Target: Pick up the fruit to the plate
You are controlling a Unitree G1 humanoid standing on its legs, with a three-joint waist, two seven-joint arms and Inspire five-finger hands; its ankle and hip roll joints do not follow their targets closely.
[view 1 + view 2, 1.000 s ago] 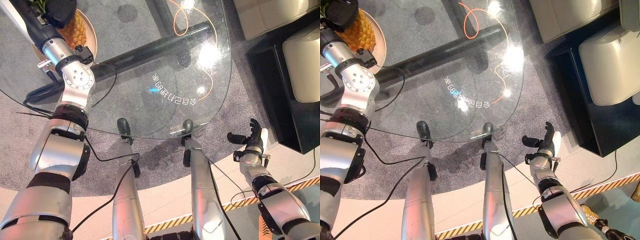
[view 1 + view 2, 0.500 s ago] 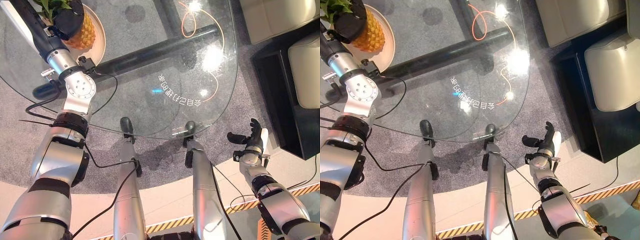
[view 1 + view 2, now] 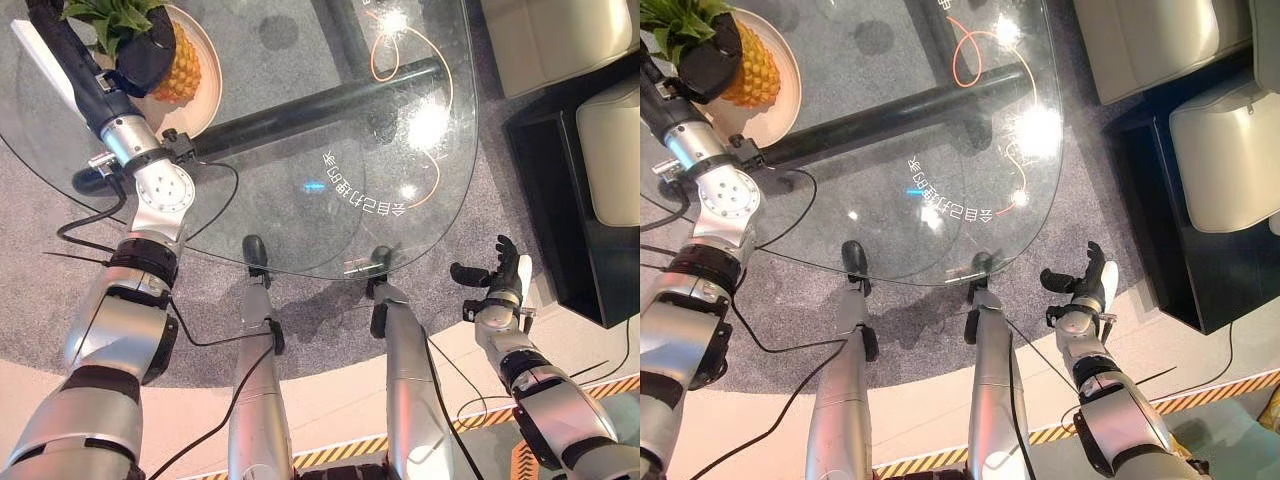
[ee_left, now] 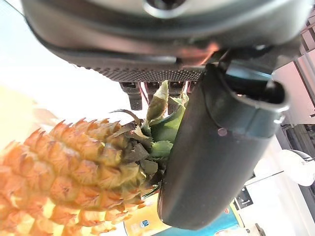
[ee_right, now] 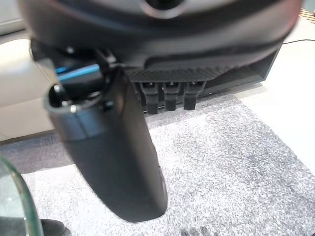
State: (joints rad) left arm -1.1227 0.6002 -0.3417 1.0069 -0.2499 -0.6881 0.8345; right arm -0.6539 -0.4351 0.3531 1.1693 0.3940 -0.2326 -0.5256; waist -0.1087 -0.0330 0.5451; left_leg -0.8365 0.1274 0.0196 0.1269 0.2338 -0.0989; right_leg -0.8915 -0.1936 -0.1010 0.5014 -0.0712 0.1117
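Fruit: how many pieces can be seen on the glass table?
1. A pineapple lies on the plate at the table's far left, with the left hand at its leafy crown. Others may be hidden beyond the view's edge.

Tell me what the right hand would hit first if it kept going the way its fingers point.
Probably nothing soon: the right hand hangs open beside the glass table, fingers aimed over grey carpet towards the black cabinet. Depth is unclear.

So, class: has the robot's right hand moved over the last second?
Yes. The right hand hangs open beside the near right edge of the glass table, a little nearer to it than before; the whole view has shifted slightly.
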